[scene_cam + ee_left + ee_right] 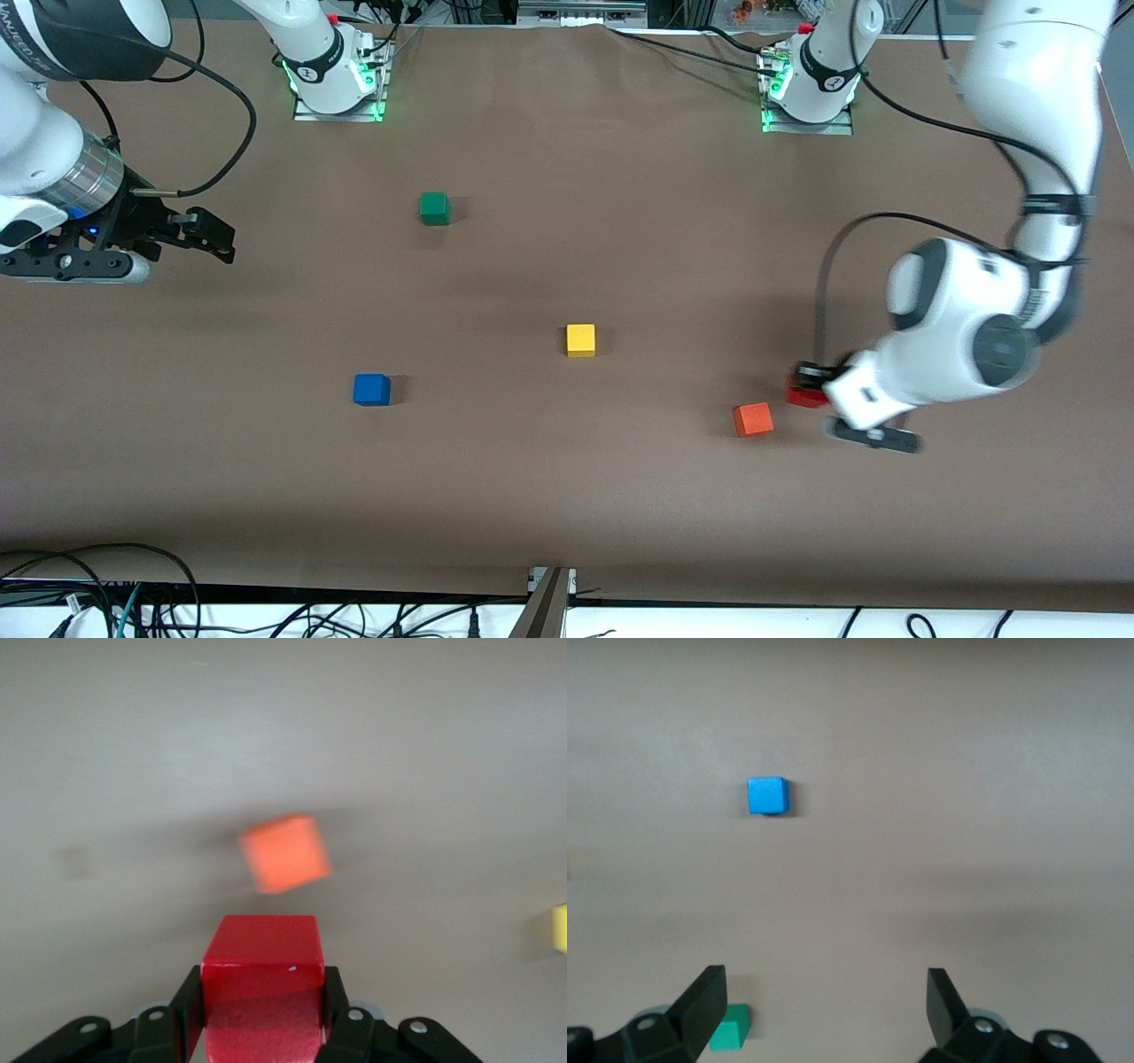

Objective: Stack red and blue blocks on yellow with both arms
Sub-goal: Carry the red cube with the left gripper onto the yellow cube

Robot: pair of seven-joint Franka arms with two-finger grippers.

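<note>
My left gripper (260,1014) pinches the red block (262,979) in its jaws beside the orange cube (753,419); my right gripper (824,1010) waits, jaws spread.

- The table (567,496) is covered in plain, flat brown, with no pattern on it.
- The red block (261,979) is a deep, solid red.
- The blue block (371,389) is a bright, even blue.
- The yellow block (580,339) is a clean, bright yellow.
- The orange cube (753,419) is a lighter red-orange than the red one.
- The green cube (434,207) is a dark, solid green.
- Both arms are white with dark grey joints.
- The left gripper (261,1019) and right gripper (824,1005) are black.
- Green lights glow at the arm bases (335,84).
</note>
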